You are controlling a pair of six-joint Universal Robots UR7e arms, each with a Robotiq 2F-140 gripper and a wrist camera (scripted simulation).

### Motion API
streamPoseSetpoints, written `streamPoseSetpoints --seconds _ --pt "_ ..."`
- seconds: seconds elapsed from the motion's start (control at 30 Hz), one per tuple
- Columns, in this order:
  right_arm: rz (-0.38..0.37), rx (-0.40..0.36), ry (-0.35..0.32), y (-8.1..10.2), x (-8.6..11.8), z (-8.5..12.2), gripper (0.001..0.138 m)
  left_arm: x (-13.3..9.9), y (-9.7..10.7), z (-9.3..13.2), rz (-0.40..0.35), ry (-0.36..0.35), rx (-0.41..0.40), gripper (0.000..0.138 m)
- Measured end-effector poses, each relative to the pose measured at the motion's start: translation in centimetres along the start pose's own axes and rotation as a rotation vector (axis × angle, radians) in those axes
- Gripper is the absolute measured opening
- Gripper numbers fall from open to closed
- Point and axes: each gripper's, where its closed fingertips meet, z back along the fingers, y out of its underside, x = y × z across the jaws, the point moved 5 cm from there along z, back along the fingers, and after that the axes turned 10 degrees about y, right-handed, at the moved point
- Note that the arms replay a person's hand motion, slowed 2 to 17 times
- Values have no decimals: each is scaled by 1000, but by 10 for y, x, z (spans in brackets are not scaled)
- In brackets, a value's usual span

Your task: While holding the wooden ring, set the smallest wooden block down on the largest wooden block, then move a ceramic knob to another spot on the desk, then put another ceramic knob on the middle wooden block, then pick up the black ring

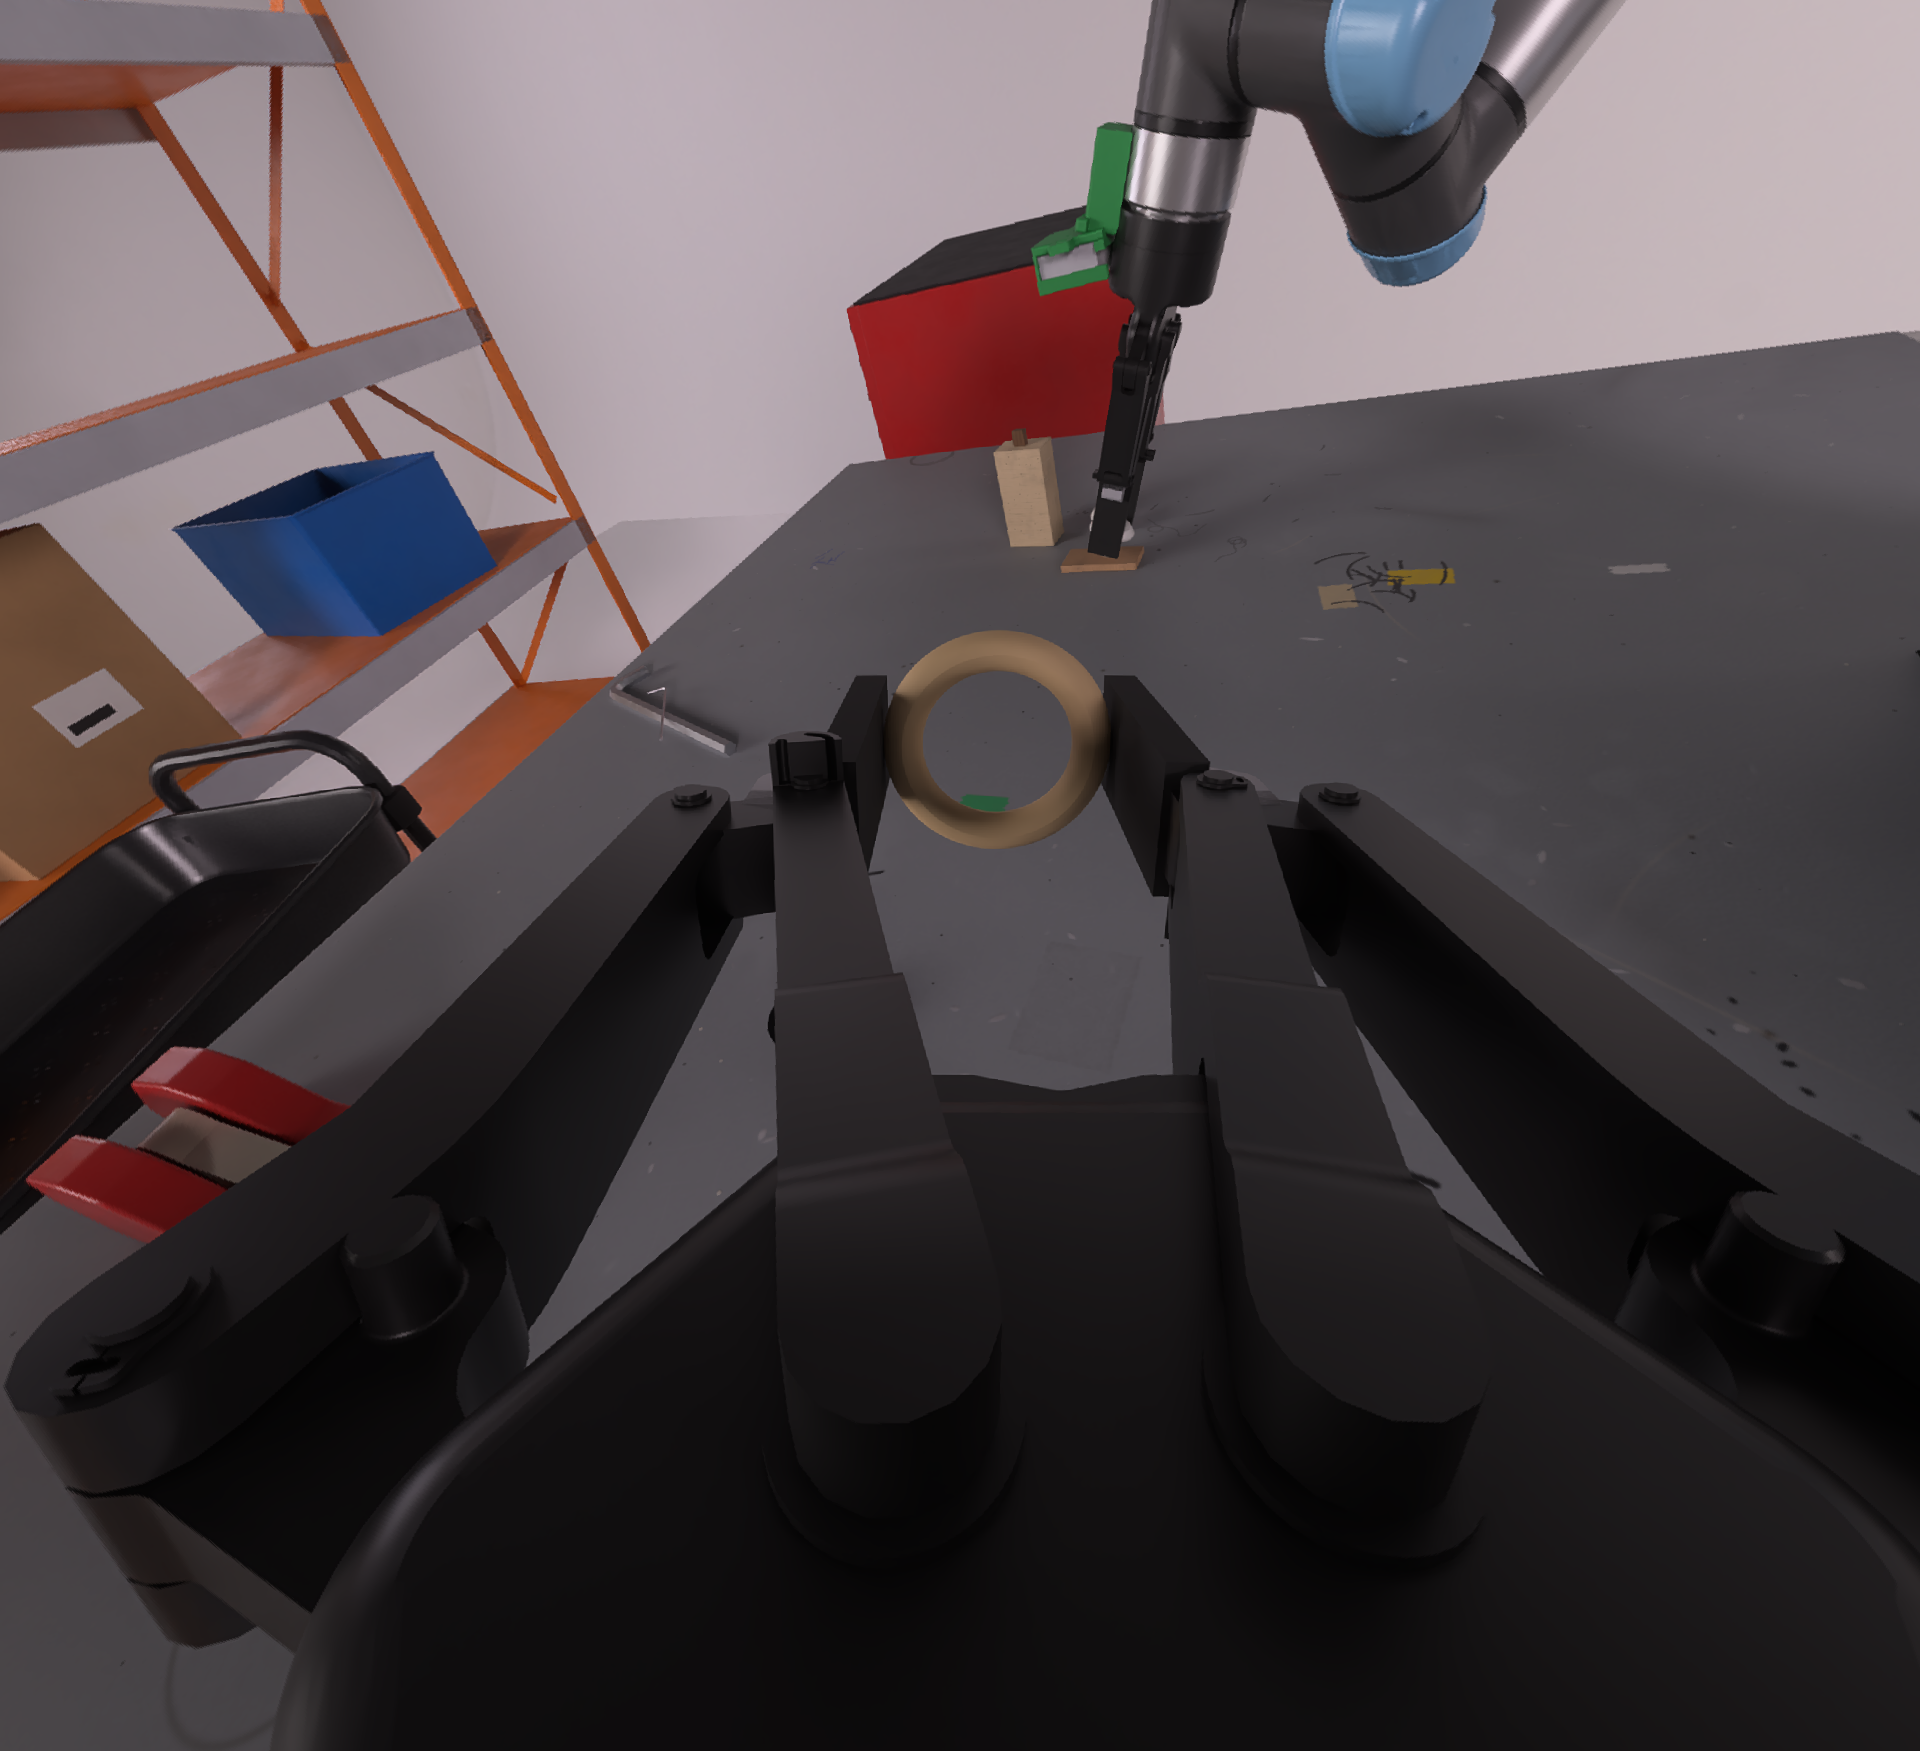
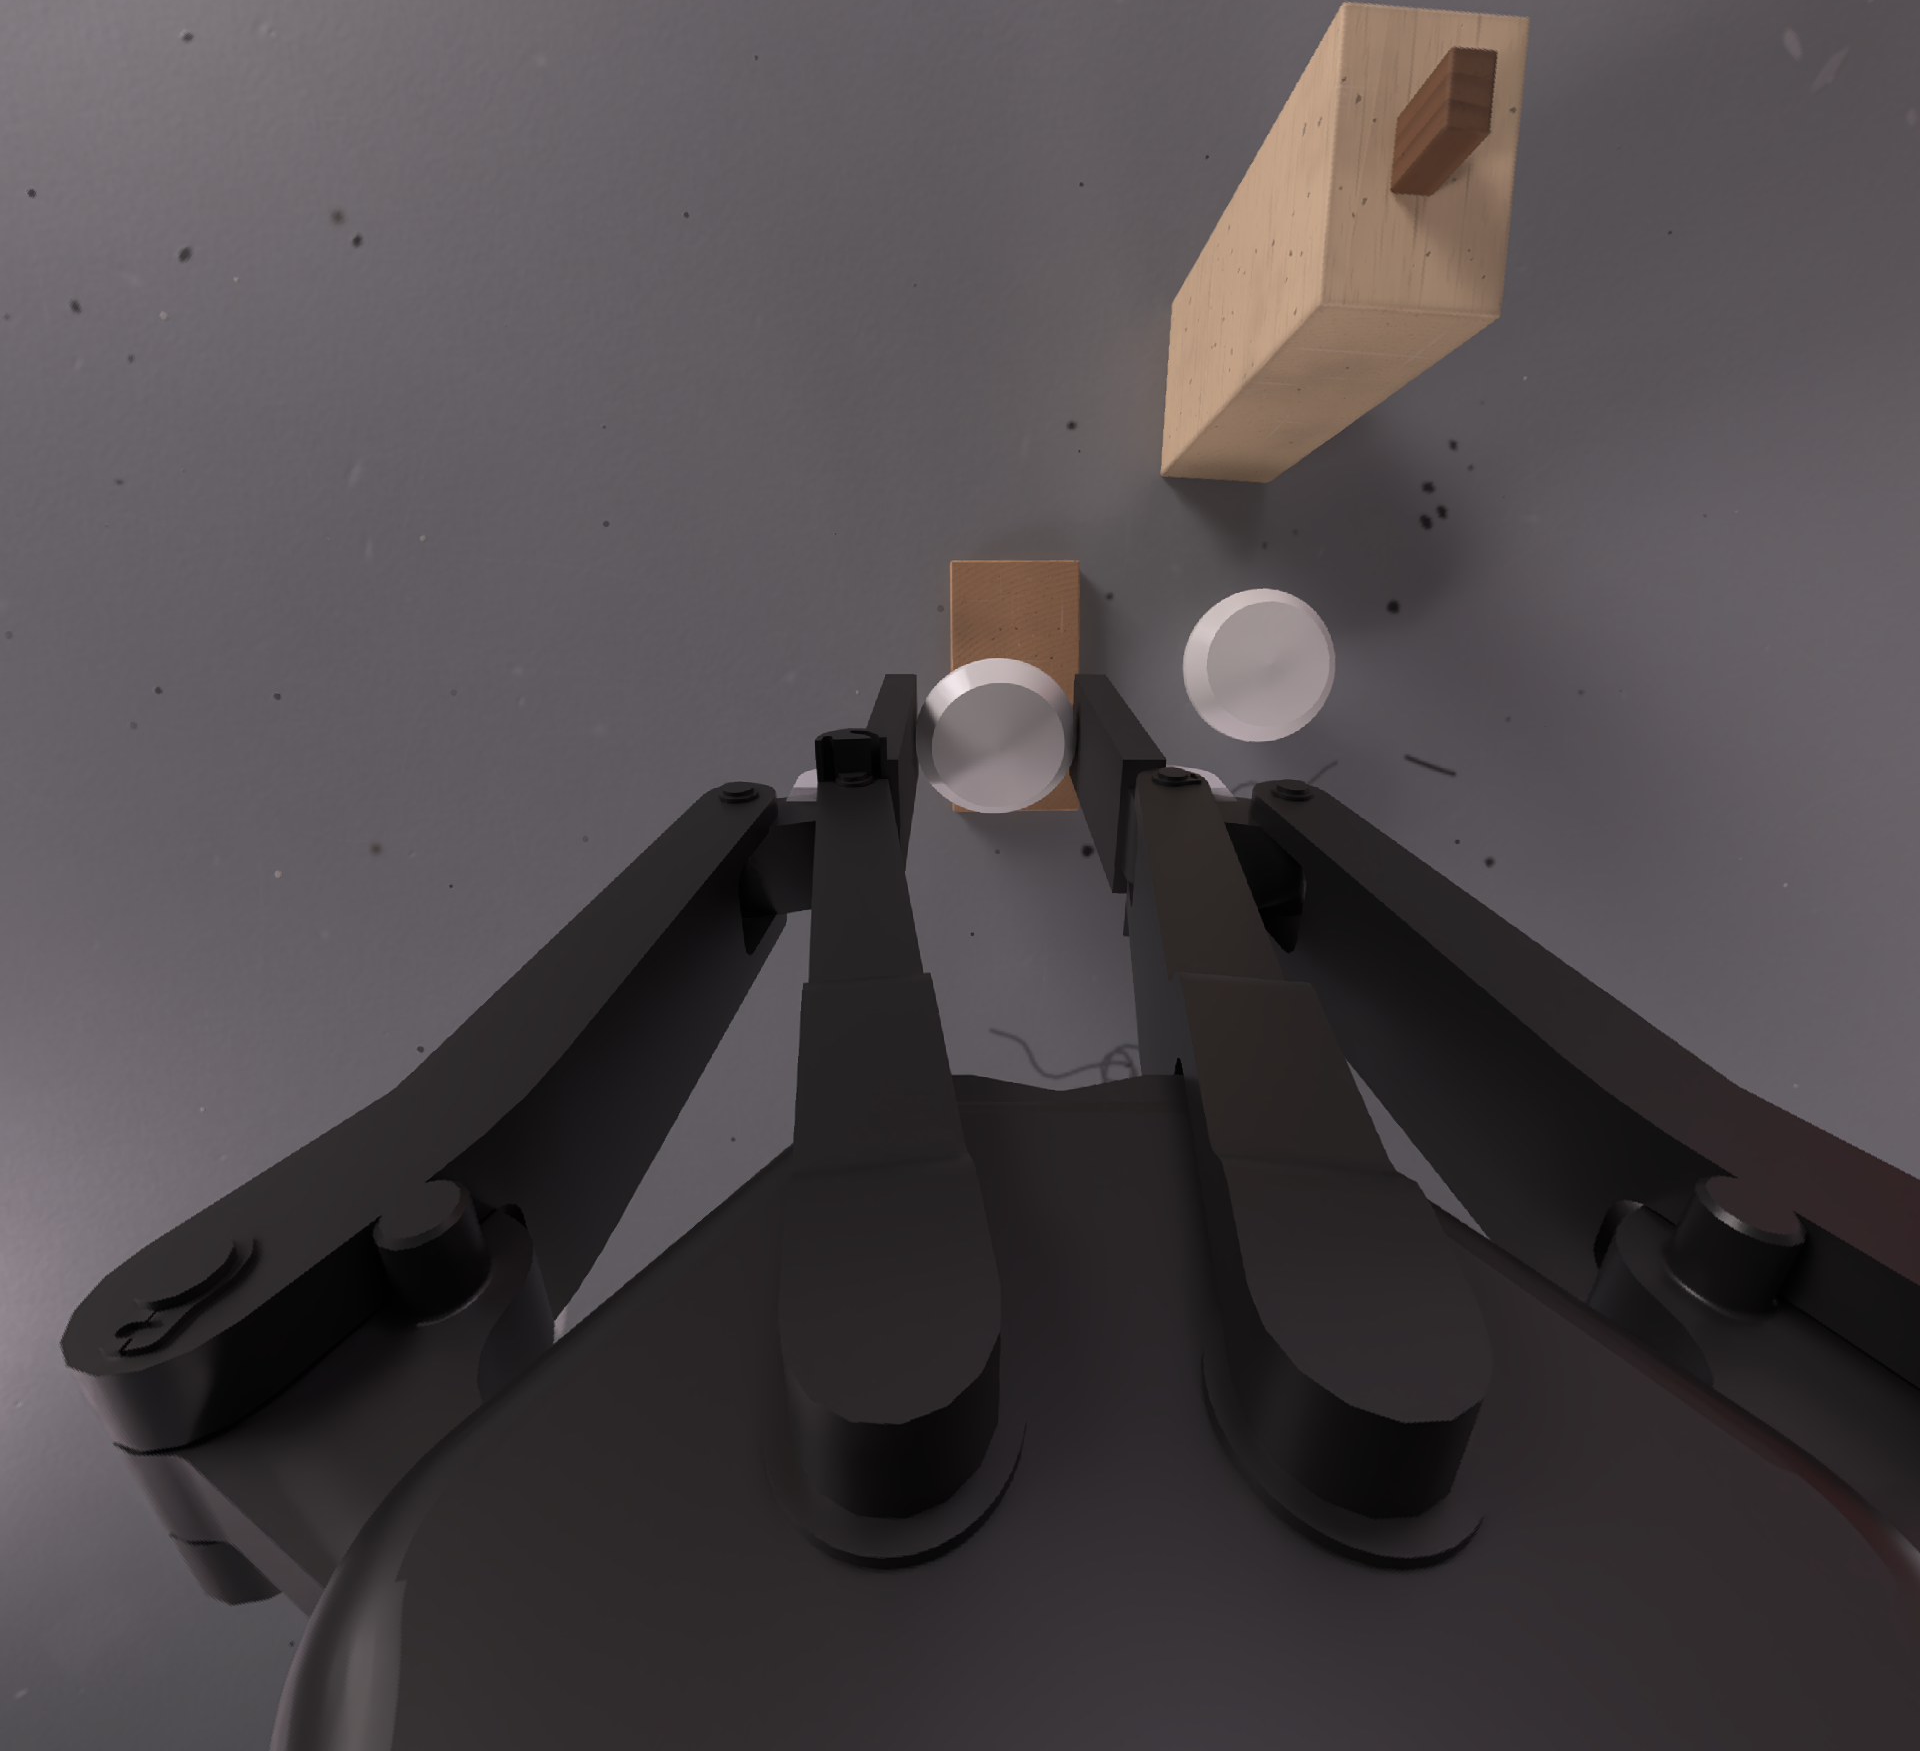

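Right wrist view: the right end effector (image 2: 995,743) pinches a round white ceramic knob (image 2: 995,745) over the flat brown middle wooden block (image 2: 1013,626) on the grey tabletop (image 2: 416,351). Best to lower straight, then let go gently. The left end effector (image 1: 995,740) pinches the tan wooden ring (image 1: 995,740).

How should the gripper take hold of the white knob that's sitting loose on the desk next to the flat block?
Come straight down from above and pinch the loose ceramic knob across its round rim. It stands upright, flat face up, so opposite sides of the rim are free. The desk around it is bare, leaving room for both fingers.
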Motion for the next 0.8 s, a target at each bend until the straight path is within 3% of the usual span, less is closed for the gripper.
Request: streamPoseSetpoints --seconds 0.8 --pt "-21 -21 6 -3 -5 -7 40 1 2 -2 3 3 8 55"
